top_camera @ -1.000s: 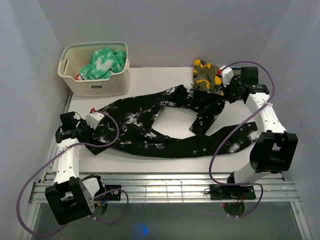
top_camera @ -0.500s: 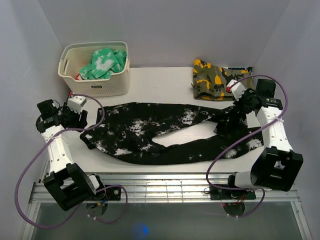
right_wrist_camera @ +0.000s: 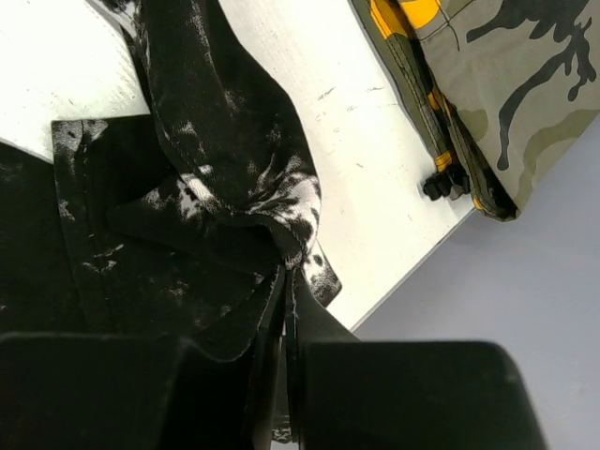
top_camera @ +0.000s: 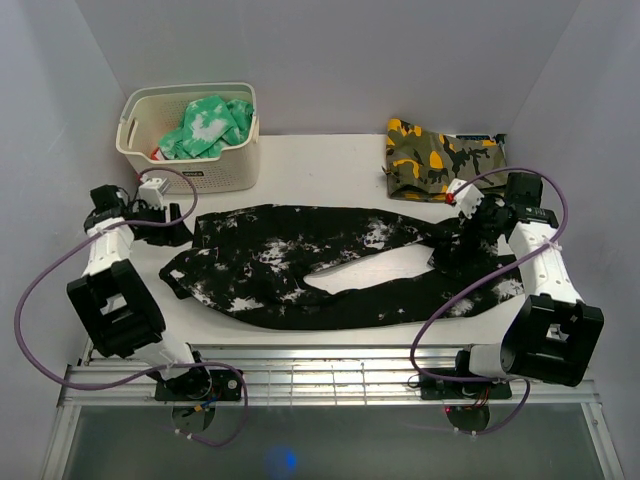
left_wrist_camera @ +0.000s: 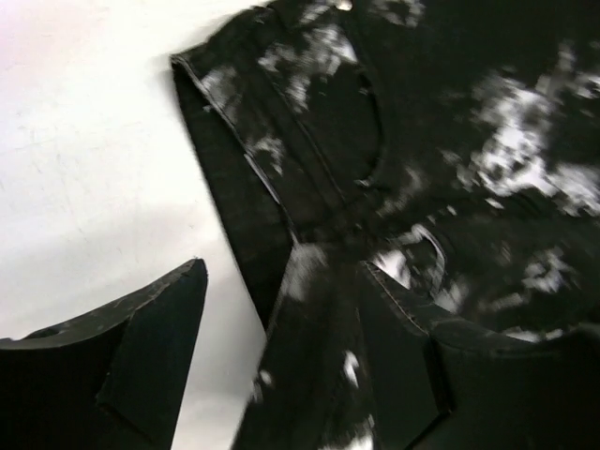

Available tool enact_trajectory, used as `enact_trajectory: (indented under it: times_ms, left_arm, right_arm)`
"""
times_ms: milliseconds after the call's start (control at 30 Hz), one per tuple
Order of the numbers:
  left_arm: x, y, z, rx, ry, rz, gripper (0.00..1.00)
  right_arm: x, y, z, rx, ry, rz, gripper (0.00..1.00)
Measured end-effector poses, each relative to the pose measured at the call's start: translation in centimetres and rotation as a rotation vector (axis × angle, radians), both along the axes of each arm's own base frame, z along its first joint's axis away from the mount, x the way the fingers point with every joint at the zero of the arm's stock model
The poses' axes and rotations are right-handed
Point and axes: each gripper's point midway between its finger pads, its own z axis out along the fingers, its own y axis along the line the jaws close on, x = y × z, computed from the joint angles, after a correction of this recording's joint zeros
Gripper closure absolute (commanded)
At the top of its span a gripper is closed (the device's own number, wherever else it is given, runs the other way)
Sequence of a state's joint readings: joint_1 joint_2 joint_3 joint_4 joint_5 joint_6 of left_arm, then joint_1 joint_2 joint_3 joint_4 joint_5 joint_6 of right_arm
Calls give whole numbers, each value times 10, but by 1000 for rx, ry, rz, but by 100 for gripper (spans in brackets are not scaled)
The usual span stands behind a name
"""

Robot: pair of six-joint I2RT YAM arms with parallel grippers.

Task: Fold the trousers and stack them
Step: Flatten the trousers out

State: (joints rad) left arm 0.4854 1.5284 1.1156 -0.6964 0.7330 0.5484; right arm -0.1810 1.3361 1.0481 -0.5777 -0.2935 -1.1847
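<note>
black, white-speckled trousers (top_camera: 300,262) stretch left-right, waist left; right gripper (right_wrist_camera: 287,291) pinches a leg, left gripper (top_camera: 172,230) gapes open.

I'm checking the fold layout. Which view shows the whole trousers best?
The top external view: the trousers lie spread out, both legs visible. The left wrist view shows only the waist end; the right wrist view only a leg end pinched in the right gripper.

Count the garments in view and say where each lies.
3. The trousers lie spread across the middle of the table; a camouflage garment sits folded at the far right; a green-and-white garment is in the basket at far left, where more may be hidden underneath.
</note>
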Motion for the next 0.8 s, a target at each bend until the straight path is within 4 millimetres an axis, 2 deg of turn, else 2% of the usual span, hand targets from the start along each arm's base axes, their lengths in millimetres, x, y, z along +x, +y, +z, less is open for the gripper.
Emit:
enact_trajectory:
  times_ms: [67, 200, 300, 333, 433, 467, 667, 700, 733, 767, 800]
  left_arm:
    - [15, -4, -10, 23, 11, 18, 24]
    - [52, -26, -26, 108, -10, 25, 24]
    - [75, -40, -47, 159, -5, 42, 32]
    - [80, -42, -58, 172, 13, 57, 41]
    - [87, -34, -94, 221, 85, 118, 55]
    - [92, -29, -98, 236, 85, 143, 56]
    - [99, -11, -99, 299, 82, 240, 49]
    - [100, -10, -99, 303, 82, 247, 51]
    - [100, -9, -100, 305, 83, 255, 58]
    - [100, -9, -100, 308, 84, 260, 78]
    - [100, -8, -100, 313, 85, 268, 92]
  right_arm:
    - [1, -1, -2, -2, 4, -1, 92]
    - [1, -2, -8, -3, 21, -2, 92]
    - [2, -3, -9, -13, 26, -3, 92]
    - [2, -5, -10, -21, 26, -4, 92]
    - [3, -8, -8, -43, 22, -1, 92]
    - [3, -9, -7, -53, 19, 0, 92]
    - [16, -16, 14, -105, -41, 15, 92]
    - [19, -17, 19, -114, -56, 16, 92]
    - [22, -18, 24, -125, -72, 21, 92]
    - [25, -20, 28, -137, -88, 26, 92]
    - [29, -21, 34, -152, -105, 33, 92]
